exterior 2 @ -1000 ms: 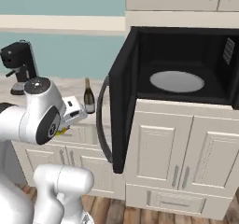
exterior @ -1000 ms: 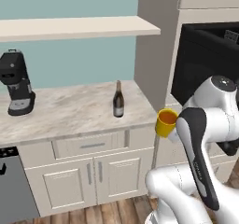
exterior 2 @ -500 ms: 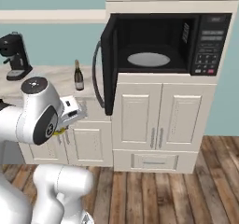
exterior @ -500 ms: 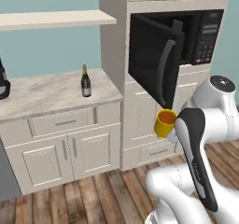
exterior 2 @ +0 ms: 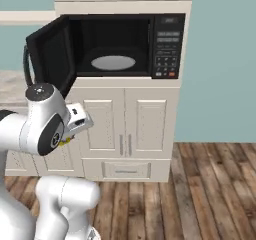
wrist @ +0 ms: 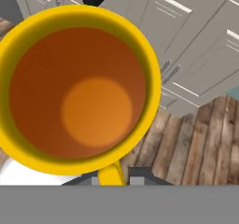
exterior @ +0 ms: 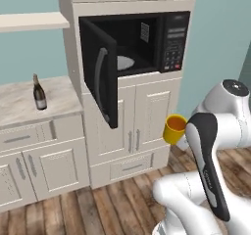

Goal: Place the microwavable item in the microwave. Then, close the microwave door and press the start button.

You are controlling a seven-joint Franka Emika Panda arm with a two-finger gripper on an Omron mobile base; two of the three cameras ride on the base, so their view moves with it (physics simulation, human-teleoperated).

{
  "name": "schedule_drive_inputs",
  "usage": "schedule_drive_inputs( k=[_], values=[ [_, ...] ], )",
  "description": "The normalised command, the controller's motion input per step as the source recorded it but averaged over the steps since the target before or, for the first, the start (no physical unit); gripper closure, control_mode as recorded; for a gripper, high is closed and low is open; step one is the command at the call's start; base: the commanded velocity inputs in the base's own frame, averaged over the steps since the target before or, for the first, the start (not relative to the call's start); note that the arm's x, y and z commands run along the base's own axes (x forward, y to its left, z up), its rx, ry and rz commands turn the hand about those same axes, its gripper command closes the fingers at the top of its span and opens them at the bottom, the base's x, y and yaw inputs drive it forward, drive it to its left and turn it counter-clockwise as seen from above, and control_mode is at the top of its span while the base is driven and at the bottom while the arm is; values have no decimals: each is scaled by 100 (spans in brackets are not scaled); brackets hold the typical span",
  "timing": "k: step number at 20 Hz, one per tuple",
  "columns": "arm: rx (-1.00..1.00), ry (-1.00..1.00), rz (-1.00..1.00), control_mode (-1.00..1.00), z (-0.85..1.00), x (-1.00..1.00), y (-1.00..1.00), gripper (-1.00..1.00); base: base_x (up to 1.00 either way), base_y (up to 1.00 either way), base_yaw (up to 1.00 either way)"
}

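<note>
While the end effector (wrist: 114, 174) pinches the mug (exterior: 175, 129) by its handle below the open microwave (exterior 2: 120, 46), carrying is underway; next lift it onto the turntable (exterior 2: 113, 62).

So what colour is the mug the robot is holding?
The mug is yellow outside and orange inside, clearest in the hand view.

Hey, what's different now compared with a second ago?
The base drove right, from the counter to face the open microwave; the whole view shifted. The end effector kept hold of the yellow mug. The microwave door stayed open, the wine bottle unmoved.
</note>
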Motion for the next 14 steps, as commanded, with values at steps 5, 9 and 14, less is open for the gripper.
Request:
schedule_drive_inputs(
  k=[5,9,14],
  values=[
    [0,0,0,100,0,0,0,100,84,-36,1],
    [0,0,0,100,0,0,0,100,100,-17,15],
    [0,0,0,100,0,0,0,100,74,-31,24]
  ],
)
